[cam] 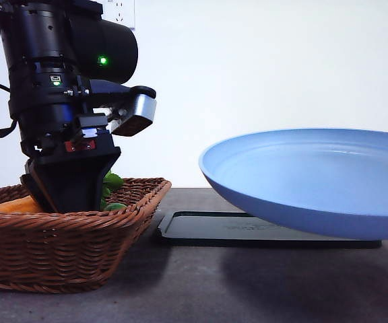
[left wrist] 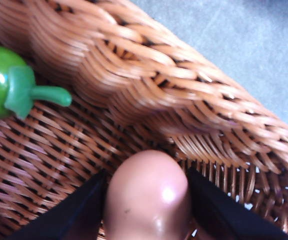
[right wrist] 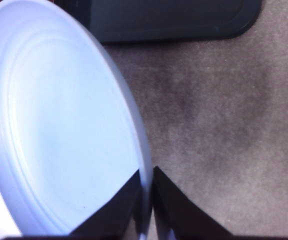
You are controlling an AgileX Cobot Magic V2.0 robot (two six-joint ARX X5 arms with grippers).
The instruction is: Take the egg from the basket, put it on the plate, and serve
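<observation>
The egg (left wrist: 146, 197) sits low in the basket (left wrist: 149, 80), the left gripper (left wrist: 146, 200) closed against both its sides. The right gripper (right wrist: 146, 200) pinches the plate's (right wrist: 59, 125) rim. Smooth shell could slip during lifting

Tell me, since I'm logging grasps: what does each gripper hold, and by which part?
The left gripper has the egg between its fingers, by its sides, inside the basket. The right gripper pinches the plate by its rim.
</observation>
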